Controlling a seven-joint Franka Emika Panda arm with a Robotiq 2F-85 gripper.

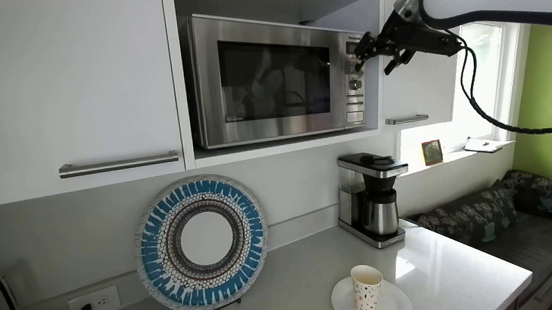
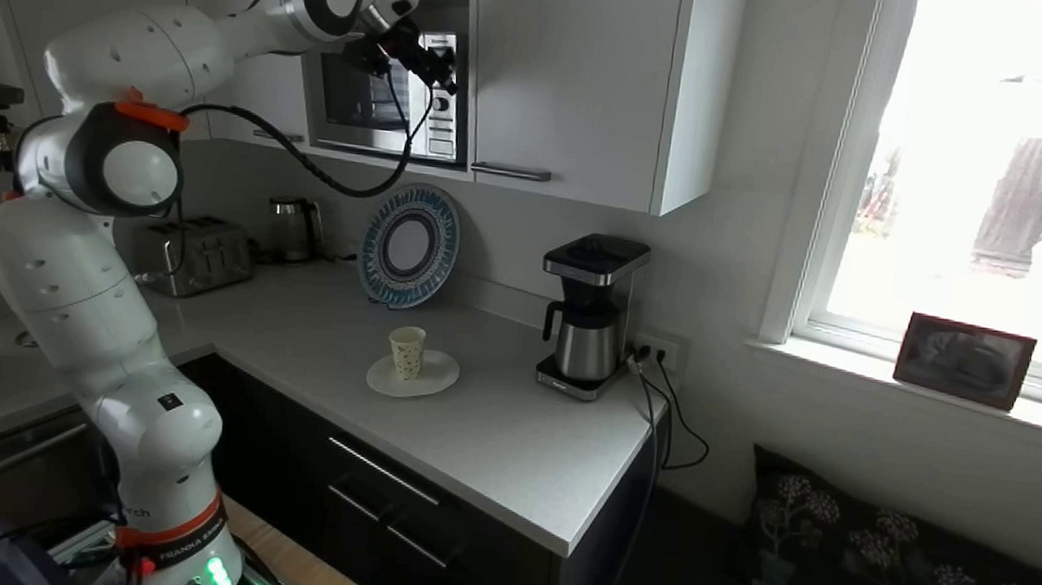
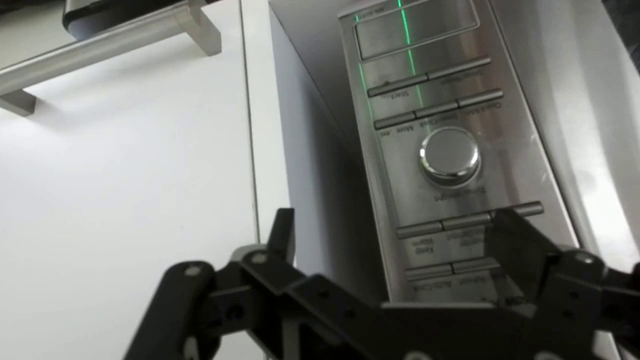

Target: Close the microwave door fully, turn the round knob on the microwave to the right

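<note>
The steel microwave [image 1: 208, 81] sits in a cabinet recess. Its dark-windowed door [image 1: 275, 78] looks shut, nearly flush with the control panel. The round knob [image 1: 355, 84] is on that panel; it also shows in an exterior view [image 2: 440, 103] and, as a chrome disc, in the wrist view [image 3: 450, 152]. My gripper [image 3: 395, 217] is open and empty, its fingers spread wide. One finger is in front of the panel's lower-row buttons, the other by the cabinet edge. The gripper also shows in both exterior views [image 1: 374, 67] [image 2: 445, 73], apart from the knob and above its level.
A white cabinet door with a bar handle [image 3: 95, 47] adjoins the recess; the recess side wall [image 3: 310, 150] is beside the panel. Below are a coffee maker [image 1: 375, 201], a round patterned mirror [image 1: 157, 248], and a paper cup [image 1: 367, 290] on a plate [image 1: 401, 307].
</note>
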